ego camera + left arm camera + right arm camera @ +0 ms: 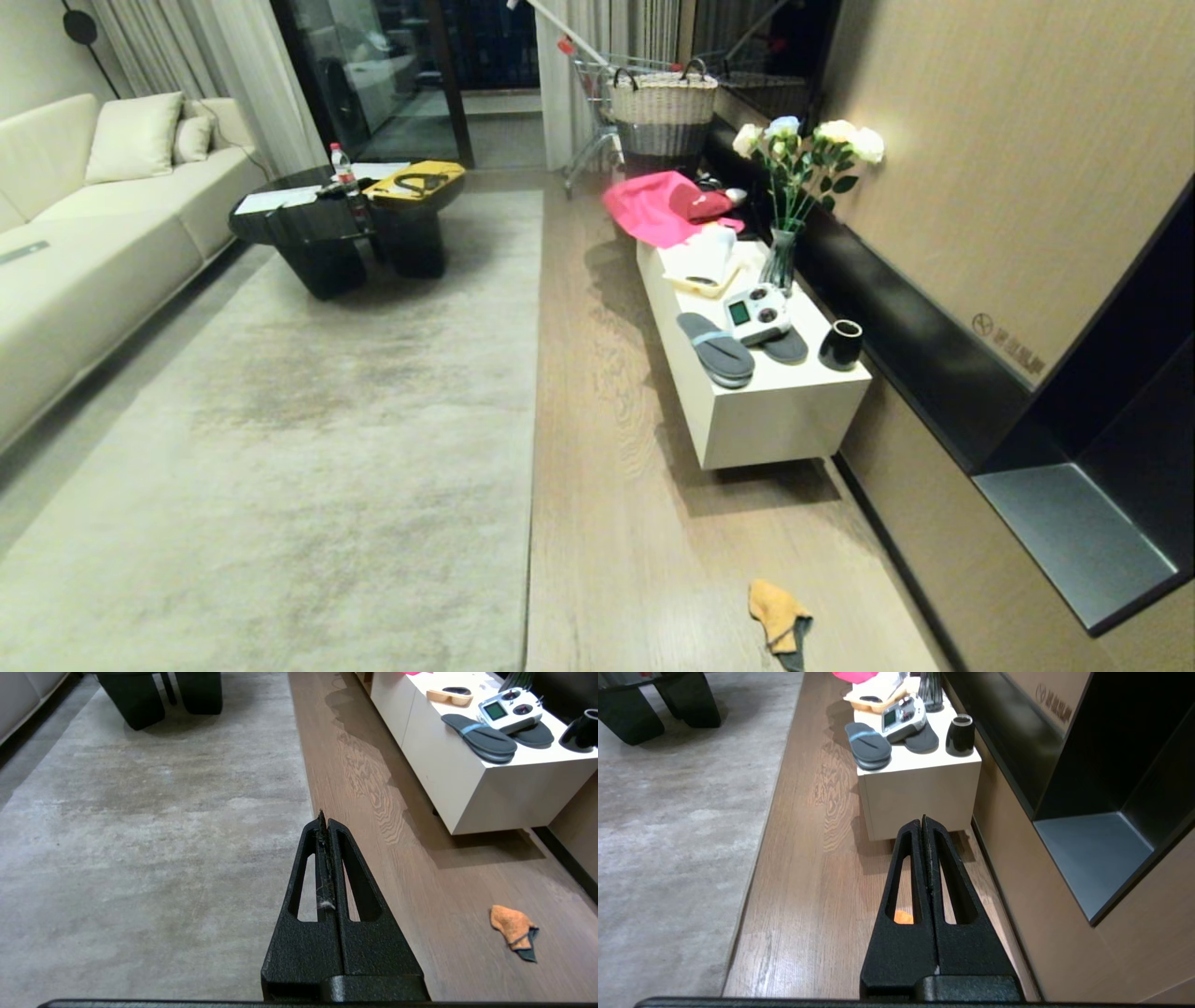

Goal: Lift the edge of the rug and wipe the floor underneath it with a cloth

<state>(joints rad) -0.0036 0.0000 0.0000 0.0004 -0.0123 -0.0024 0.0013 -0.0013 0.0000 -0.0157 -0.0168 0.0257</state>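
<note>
Warm, moderately bright indoor light fills the room, while the glass door (411, 65) at the upper middle of the head view shows darkness outside. The white cabinet (756, 392) throws a soft shadow onto the floor (607, 485) at its left and beneath it, and the planks carry a faint sheen there. Straight lines bow near the head view's edges, and all three views are fairly sharp.

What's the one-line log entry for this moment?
stage: pre-grasp | cloth: on floor, untouched | rug edge: flat | left gripper: shut, empty | right gripper: shut, empty
</note>
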